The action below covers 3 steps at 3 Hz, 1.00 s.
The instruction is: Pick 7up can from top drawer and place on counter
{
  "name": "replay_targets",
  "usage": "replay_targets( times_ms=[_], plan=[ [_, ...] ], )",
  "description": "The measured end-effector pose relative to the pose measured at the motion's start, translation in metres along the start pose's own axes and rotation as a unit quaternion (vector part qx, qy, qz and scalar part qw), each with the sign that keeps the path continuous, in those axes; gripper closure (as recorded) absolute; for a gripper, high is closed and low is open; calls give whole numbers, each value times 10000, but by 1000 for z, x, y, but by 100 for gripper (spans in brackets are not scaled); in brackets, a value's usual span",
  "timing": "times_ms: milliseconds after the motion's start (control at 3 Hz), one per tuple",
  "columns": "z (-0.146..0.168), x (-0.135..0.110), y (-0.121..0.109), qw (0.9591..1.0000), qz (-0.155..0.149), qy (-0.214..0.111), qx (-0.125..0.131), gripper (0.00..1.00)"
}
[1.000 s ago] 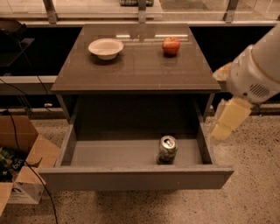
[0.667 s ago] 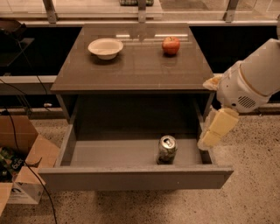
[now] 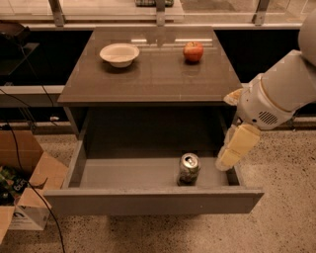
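The 7up can [image 3: 188,168] stands upright in the open top drawer [image 3: 148,199], right of its middle and near the front panel, silvery top up. My gripper [image 3: 231,153] hangs from the white arm at the right, pointing down over the drawer's right side wall, about a can's width to the right of the can and not touching it. The counter [image 3: 153,71] is the glossy grey-brown top of the cabinet behind the drawer.
A white bowl [image 3: 119,54] and a red apple [image 3: 193,51] sit at the back of the counter. A pale ledge with metal posts [image 3: 160,11] runs behind it. Open cardboard boxes [image 3: 22,190] stand on the speckled floor at the left.
The arm has moved left and down, bringing the gripper from outside the drawer's right edge to over its right wall, closer to the can. The can has not moved.
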<state>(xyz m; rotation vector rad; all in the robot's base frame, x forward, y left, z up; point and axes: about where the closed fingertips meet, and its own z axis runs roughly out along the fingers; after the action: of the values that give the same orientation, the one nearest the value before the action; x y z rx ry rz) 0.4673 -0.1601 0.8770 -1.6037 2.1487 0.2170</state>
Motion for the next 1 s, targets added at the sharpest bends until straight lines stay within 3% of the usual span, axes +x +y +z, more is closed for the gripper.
replay_targets(
  times_ms=[667,1000],
  plan=[
    [76,-13,-1,9989,289,-293,-213,0],
    [115,-8,-5,9973,504,-421,-331,0]
  ],
)
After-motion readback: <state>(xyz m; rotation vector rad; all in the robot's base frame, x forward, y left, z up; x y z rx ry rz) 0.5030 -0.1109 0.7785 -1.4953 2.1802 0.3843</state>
